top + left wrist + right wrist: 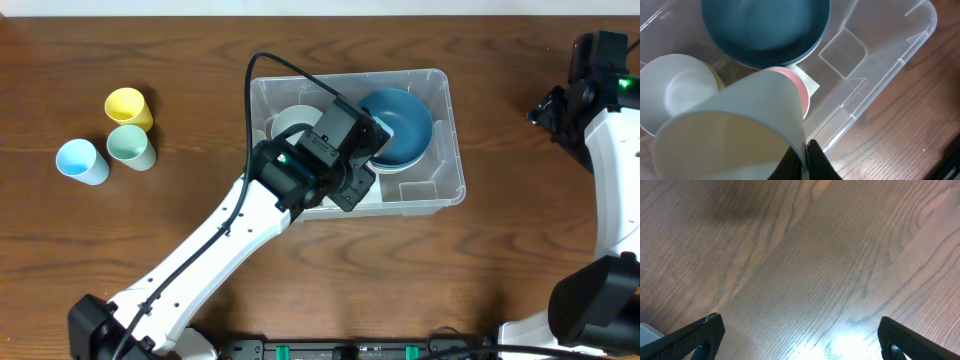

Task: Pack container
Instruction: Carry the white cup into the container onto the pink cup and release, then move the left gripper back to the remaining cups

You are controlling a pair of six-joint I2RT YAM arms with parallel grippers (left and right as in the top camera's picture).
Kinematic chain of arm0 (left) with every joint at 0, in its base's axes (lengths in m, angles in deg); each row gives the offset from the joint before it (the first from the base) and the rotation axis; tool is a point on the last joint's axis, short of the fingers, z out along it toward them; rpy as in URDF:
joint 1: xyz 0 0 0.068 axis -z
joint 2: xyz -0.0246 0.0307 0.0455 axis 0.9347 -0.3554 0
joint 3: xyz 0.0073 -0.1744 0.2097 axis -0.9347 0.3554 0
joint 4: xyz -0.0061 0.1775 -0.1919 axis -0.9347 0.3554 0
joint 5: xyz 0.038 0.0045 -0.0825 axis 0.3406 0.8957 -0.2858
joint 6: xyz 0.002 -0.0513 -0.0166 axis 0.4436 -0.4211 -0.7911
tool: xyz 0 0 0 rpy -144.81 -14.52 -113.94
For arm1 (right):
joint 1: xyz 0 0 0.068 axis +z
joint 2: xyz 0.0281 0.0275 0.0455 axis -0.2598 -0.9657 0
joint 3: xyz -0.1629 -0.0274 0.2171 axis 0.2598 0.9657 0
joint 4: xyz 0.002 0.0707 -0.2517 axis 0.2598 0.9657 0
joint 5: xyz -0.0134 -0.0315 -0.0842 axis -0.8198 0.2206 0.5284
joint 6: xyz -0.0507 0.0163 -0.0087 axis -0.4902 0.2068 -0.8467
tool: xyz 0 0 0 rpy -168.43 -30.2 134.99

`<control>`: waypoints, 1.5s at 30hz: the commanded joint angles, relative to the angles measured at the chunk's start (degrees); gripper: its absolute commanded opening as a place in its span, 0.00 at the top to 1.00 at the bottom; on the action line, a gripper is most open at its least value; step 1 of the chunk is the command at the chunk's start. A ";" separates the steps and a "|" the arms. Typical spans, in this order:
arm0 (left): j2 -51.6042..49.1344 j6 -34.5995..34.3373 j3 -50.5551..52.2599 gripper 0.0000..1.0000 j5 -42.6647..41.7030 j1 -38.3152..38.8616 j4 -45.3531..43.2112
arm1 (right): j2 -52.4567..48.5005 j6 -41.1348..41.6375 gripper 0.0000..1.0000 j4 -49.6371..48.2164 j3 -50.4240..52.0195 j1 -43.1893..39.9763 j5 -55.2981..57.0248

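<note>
The container (445,100) is a large clear bin in the middle of the table. Inside it lie a teal bowl (402,125) at the right and a white bowl (288,122) at the left. My left gripper (805,150) is above the bin, shut on the rim of a pale cup (755,110) that is tipped with its mouth toward the camera. Just beyond the cup shows a pink rim (799,87), below the teal bowl (765,30) and right of the white bowl (675,87). My right gripper (800,340) stands open over bare wood.
Three cups stand at the table's left: yellow (128,107), green (132,146) and light blue (82,161). The right arm (585,100) is at the far right edge, away from the bin. The bin's right half (860,75) holds the teal bowl besides its moulded notches.
</note>
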 commanded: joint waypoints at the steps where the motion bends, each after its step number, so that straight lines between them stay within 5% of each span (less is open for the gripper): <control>1: -0.28 0.72 -0.74 0.66 -0.79 0.17 -0.15 | 0.00 0.76 0.01 0.04 -0.13 -0.24 1.01; 3: -0.28 0.72 -0.74 0.44 -0.76 0.17 -0.33 | 0.00 0.76 0.01 0.04 -0.13 -0.24 1.01; 5: -0.28 0.72 -0.74 0.35 -0.61 0.17 -0.50 | 0.00 0.76 0.01 0.04 -0.13 -0.24 1.01; 17: 3.39 -3.34 -5.49 0.27 8.98 -5.31 1.33 | 0.00 0.76 0.01 0.04 -0.13 -0.24 1.01; 27: 5.90 -4.55 -14.51 0.26 9.84 -35.30 3.02 | 0.00 0.76 0.01 0.04 -0.13 -0.24 0.98; 33: -1.36 -5.99 -14.51 0.26 -0.66 -49.79 -3.15 | 0.00 0.76 0.01 0.04 -0.13 -0.24 1.01; 45: -19.23 0.09 -14.51 0.26 10.23 -52.68 -8.28 | 0.00 0.76 0.01 0.04 -0.11 -0.24 0.98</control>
